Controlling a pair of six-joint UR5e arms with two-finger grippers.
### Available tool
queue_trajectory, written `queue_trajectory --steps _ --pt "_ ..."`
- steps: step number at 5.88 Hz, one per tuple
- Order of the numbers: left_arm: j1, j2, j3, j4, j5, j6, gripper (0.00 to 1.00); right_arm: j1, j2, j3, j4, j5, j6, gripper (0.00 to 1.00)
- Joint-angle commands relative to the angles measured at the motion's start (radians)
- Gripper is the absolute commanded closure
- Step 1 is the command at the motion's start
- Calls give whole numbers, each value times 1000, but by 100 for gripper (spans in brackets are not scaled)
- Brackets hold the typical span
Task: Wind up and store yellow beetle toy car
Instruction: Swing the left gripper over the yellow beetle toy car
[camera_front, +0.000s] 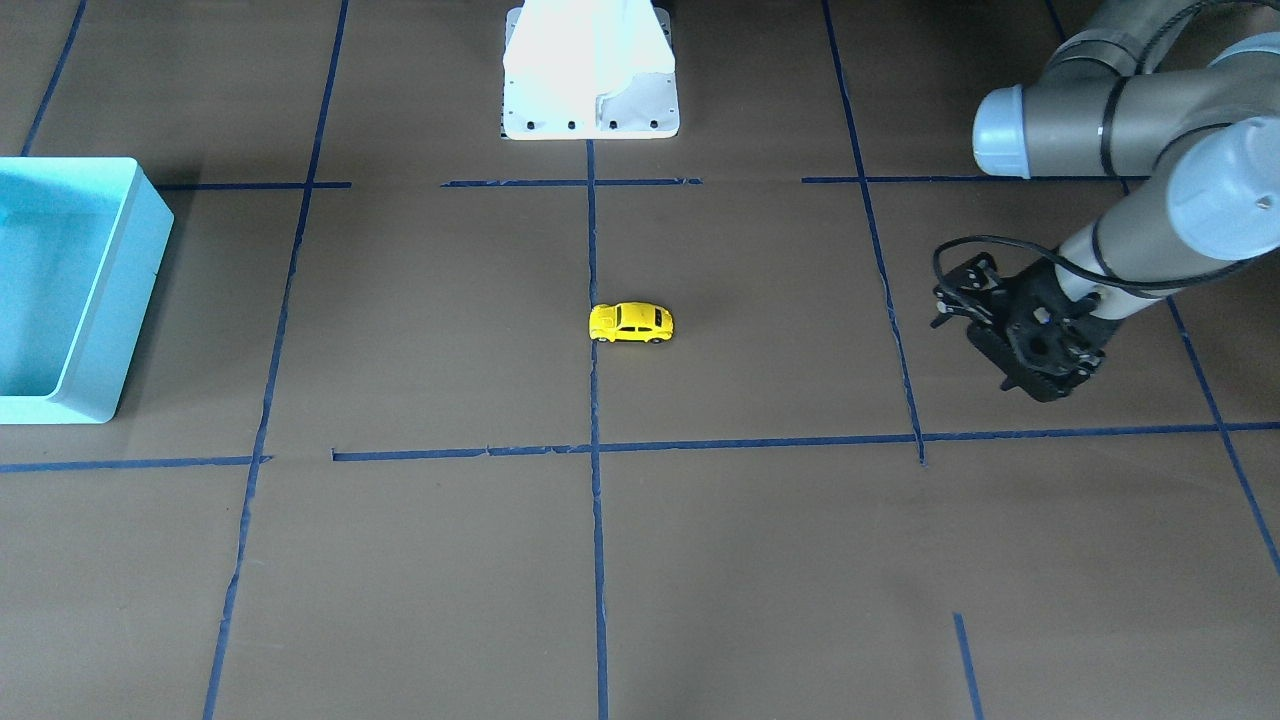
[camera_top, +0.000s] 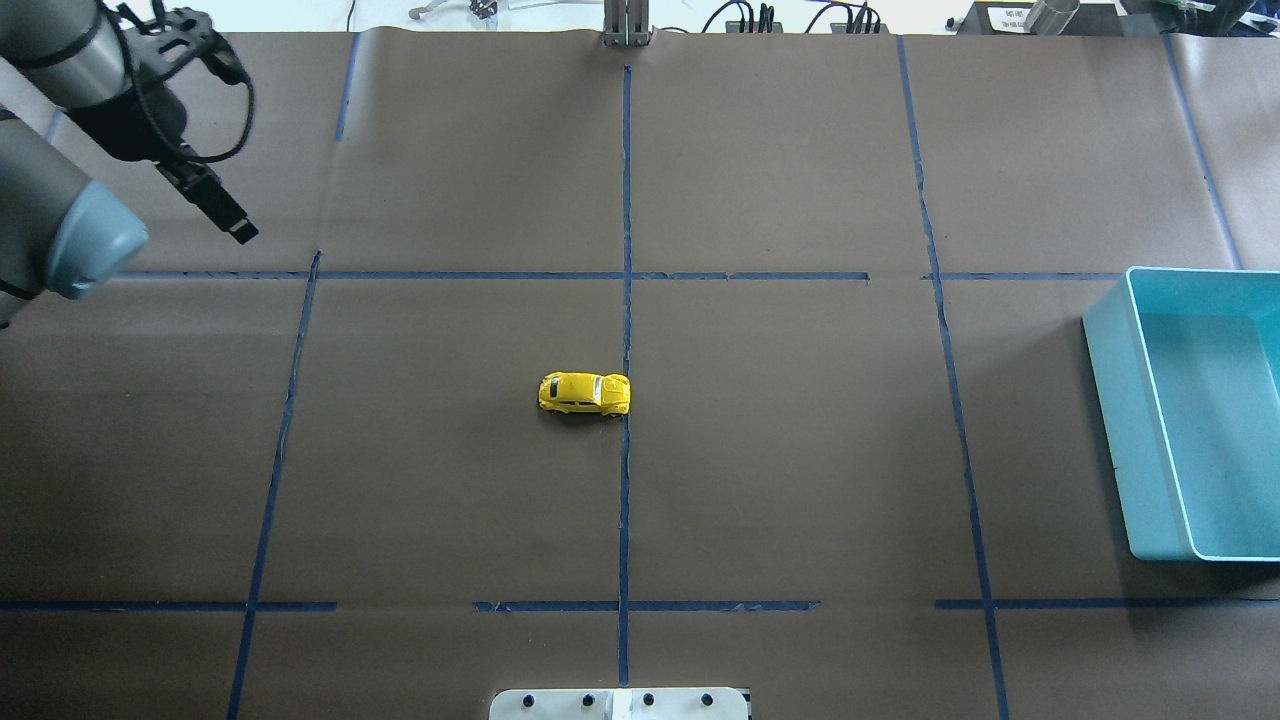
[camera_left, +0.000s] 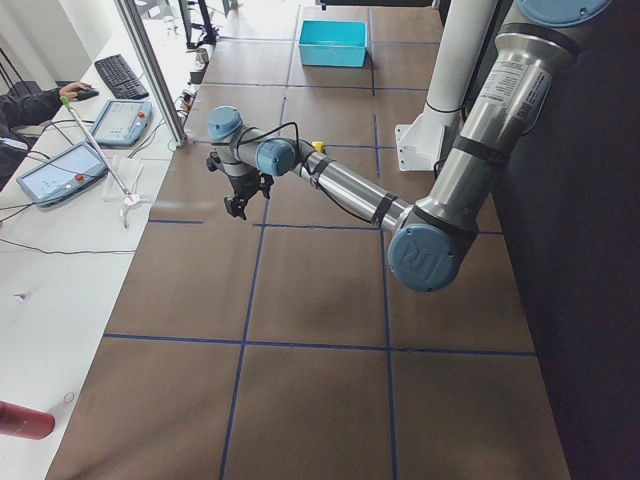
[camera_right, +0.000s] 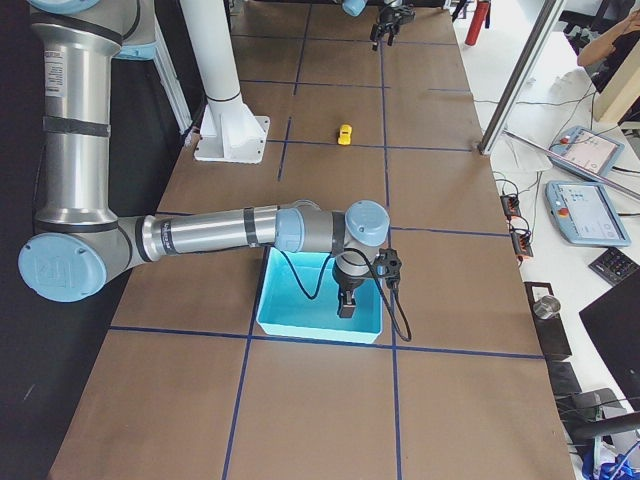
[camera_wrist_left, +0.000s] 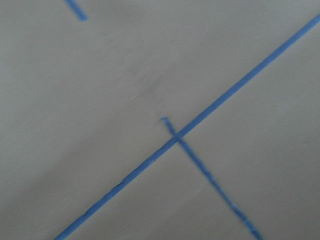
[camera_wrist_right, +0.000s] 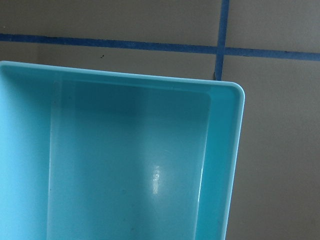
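0 steps look done | yellow beetle toy car (camera_top: 585, 393) on its wheels near tabletop middle, nothing holds it | left gripper (camera_top: 238, 230) near far-left corner, open | right gripper (camera_right: 346, 308) above turquoise bin (camera_top: 1110, 420) at right edge, open or closed I cannot tell | remaining: winding, storing

We count one yellow beetle toy car (camera_front: 631, 323) and one turquoise bin (camera_top: 1108, 400) on the single bench (camera_top: 800, 450). There are two robot arms, the left arm (camera_top: 45, 190) and the right arm (camera_right: 210, 232). They carry two grippers, the left gripper (camera_top: 238, 230) and the right gripper (camera_right: 346, 308). We also count one white mount base (camera_front: 590, 70), two touch-screen pendants (camera_left: 122, 122) and one keyboard (camera_left: 122, 75).
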Motion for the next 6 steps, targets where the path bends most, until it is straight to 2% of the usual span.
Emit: queue_trajectory --steps 1,3,4,5,6 --pt "137 -205 16 4 10 -1 0 0 0 0 0 0 0 0" --pt "250 -369 66 26 10 -1 0 0 0 0 0 0 0 0" --pt "293 -455 122 125 11 3 0 -1 0 -2 0 -1 5 0" --pt "336 -521 154 223 75 11 0 0 0 1 -2 0 5 0" --pt "376 -564 174 271 171 113 0 0 0 -3 -5 2 8 0"
